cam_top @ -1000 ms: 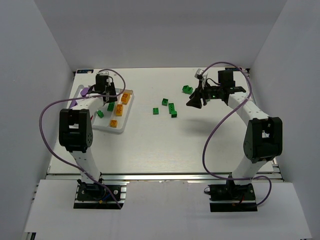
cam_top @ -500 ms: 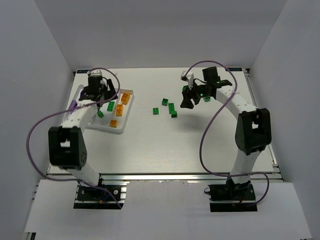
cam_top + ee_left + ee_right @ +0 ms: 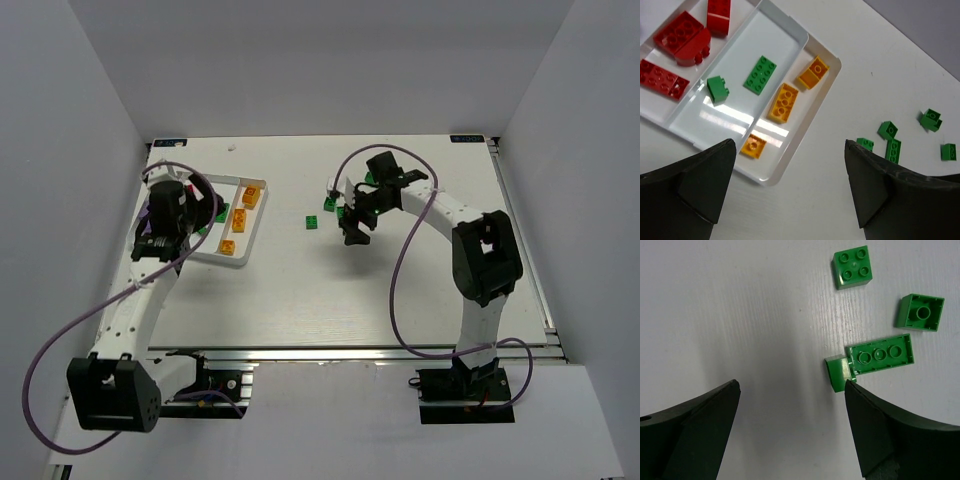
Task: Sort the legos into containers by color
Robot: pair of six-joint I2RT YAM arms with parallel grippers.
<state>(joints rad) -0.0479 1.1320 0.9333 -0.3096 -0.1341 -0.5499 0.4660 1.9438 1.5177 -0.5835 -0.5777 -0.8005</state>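
Your left gripper [image 3: 790, 187] hangs above the tray [image 3: 775, 40], fingers spread wide with nothing between them. Look down its wrist view and you find the legos in the tray grouped by color. Red bricks [image 3: 677, 35] fill one compartment. Next to it, two green ones [image 3: 760, 75] lie in the middle compartment. Three orange-yellow bricks [image 3: 782, 102] sit in the outer compartment beside that.

The loose green bricks [image 3: 888, 130] lie on the table [image 3: 300, 290], well apart from the tray on its orange-yellow side. Your right gripper [image 3: 790, 425] hovers over that cluster, fingers also wide apart and empty. In its wrist view you have four of them. One square brick [image 3: 853, 266] is studs up. A long brick [image 3: 881, 354] lies upside down, touching a small green piece [image 3: 840, 372] just beside one fingertip.
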